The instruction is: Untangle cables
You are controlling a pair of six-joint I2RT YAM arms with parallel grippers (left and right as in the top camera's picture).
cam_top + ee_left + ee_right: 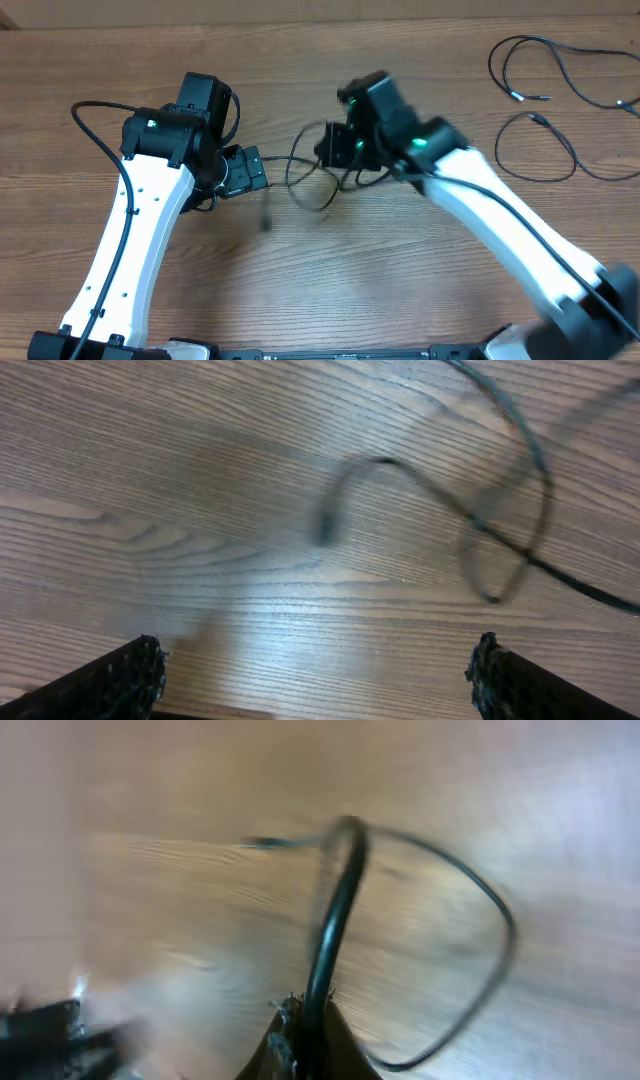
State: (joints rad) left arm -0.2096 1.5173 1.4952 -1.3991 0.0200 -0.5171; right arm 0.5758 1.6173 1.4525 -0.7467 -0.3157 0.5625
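Note:
A loose tangle of thin black cable hangs above mid-table between my two arms. My right gripper (pixel 335 148) is shut on one strand of it. In the right wrist view that cable (pixel 335 910) rises from between the pinched fingertips (pixel 290 1045) of the right gripper (pixel 305 1040) and curves into a wide loop, lifted off the wood. My left gripper (pixel 250 172) sits just left of the tangle. It (pixel 320 670) is open with bare wood between its fingers (pixel 120 680), and a crossed loop of the cable in my right gripper hangs ahead of it.
Two more thin black cables lie apart at the far right of the table, one looped (pixel 530 70) near the back edge and another (pixel 545 150) below it. The wooden tabletop (pixel 330 270) stretches toward the front between the arms.

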